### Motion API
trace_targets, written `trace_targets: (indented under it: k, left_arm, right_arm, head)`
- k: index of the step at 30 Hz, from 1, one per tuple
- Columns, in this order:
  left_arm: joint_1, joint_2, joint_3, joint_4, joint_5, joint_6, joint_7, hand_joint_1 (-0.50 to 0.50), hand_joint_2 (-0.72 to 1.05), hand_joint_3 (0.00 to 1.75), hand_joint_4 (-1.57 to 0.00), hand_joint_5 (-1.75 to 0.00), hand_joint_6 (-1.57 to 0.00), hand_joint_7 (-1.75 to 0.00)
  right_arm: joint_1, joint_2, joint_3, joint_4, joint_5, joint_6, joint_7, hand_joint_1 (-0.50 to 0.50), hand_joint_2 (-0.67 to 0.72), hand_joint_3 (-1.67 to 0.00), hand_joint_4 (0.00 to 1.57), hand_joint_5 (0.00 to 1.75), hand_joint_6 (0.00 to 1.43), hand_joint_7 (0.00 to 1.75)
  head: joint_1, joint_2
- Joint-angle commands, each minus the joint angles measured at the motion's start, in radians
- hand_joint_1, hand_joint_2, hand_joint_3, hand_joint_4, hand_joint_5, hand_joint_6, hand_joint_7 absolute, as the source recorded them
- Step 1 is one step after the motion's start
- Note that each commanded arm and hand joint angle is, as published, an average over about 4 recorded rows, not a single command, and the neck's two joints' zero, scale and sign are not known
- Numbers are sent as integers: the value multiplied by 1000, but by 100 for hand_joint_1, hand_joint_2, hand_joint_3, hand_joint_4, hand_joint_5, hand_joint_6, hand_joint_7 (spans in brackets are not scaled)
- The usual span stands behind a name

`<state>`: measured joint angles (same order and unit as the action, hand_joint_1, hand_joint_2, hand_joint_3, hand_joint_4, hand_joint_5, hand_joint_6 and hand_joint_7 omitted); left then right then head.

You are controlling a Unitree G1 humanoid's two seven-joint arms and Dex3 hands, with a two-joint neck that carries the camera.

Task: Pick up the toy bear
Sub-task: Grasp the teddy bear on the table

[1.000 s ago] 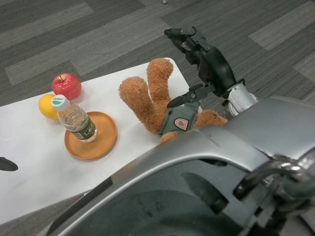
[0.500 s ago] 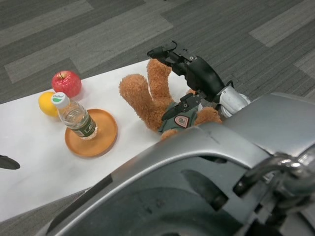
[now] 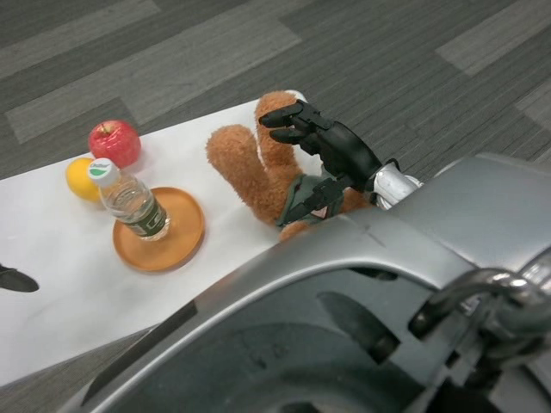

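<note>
The brown toy bear (image 3: 247,168) in a green vest lies on its back near the table's far right corner, legs pointing up. My right hand (image 3: 331,155) reaches over it from the right. Its fingers (image 3: 288,120) are spread across the bear's right leg, and the thumb lies against the vest. The bear still rests on the table. Only a dark tip of my left hand (image 3: 15,280) shows at the left edge, low over the table, too little to tell how it is held.
An orange plate (image 3: 181,245) left of the bear carries an upright water bottle (image 3: 129,202). A red apple (image 3: 114,142) and a yellow-orange fruit (image 3: 80,179) lie behind it. The white table (image 3: 77,301) ends just right of the bear, with grey carpet beyond.
My right hand has moved left and down from above the table's corner onto the bear, its fingers now over the leg. The bear has stayed put. The view has dipped slightly.
</note>
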<state>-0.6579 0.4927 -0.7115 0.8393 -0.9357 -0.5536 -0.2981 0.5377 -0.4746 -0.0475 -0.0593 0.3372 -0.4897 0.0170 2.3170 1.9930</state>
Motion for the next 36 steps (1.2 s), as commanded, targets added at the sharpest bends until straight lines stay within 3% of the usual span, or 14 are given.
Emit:
trace_targets:
  k: [1, 7, 11, 13, 15, 19, 21, 31, 36]
  left_arm:
    - [5, 7, 1, -3, -11, -4, -1, -47, -64, 9, 0, -31, 0, -14]
    - [16, 7, 1, -14, -11, -5, -1, -48, -64, 9, 0, -31, 0, -14]
    - [27, 7, 3, -28, -10, -5, -1, -48, -64, 9, 0, -31, 0, -14]
    - [31, 8, 4, -31, -9, -5, -1, -48, -64, 9, 0, -31, 0, -14]
    - [33, 9, 4, -34, -9, -5, -1, -48, -64, 9, 0, -31, 0, -14]
    - [39, 7, 12, -38, -8, -4, -1, -48, -64, 9, 0, -31, 0, -14]
    - [45, 4, 20, -40, -6, -4, -1, -48, -64, 9, 0, -31, 0, -14]
    - [48, -3, 32, -40, -2, -5, -1, -48, -64, 9, 0, -31, 0, -14]
    - [45, -4, 28, -40, -2, -5, -1, -48, -64, 9, 0, -31, 0, -14]
  right_arm:
    - [-29, 24, 3, 50, -8, 14, 37, -42, -29, -8, 0, 78, 0, 84]
    - [-82, 4, 69, 152, -22, 15, 53, -42, -29, -8, 0, 80, 0, 84]
    - [-142, 28, 69, 223, -74, 40, 105, -42, -24, -8, 0, 87, 0, 84]
    - [-167, 53, 31, 227, -137, 83, 150, -42, -19, -8, 0, 87, 0, 84]
    - [-201, 94, -28, 228, -229, 138, 218, -42, -16, -8, 0, 87, 0, 84]
    - [-323, 251, -227, 250, -530, 222, 443, -42, -5, -8, 0, 87, 0, 72]
    - [-382, 291, -286, 276, -647, 228, 515, -42, -3, -8, 0, 87, 0, 70]
    - [-504, 284, -280, 411, -751, 208, 499, -42, -24, -8, 0, 87, 0, 63]
    - [-585, 274, -275, 526, -768, 170, 479, -42, -38, -20, 0, 87, 0, 63]
  head:
    - [0, -4]
    - [17, -8]
    - [30, -7]
    - [35, -6]
    - [41, -4]
    - [67, -6]
    - [80, -9]
    - [100, -13]
    - [113, -13]
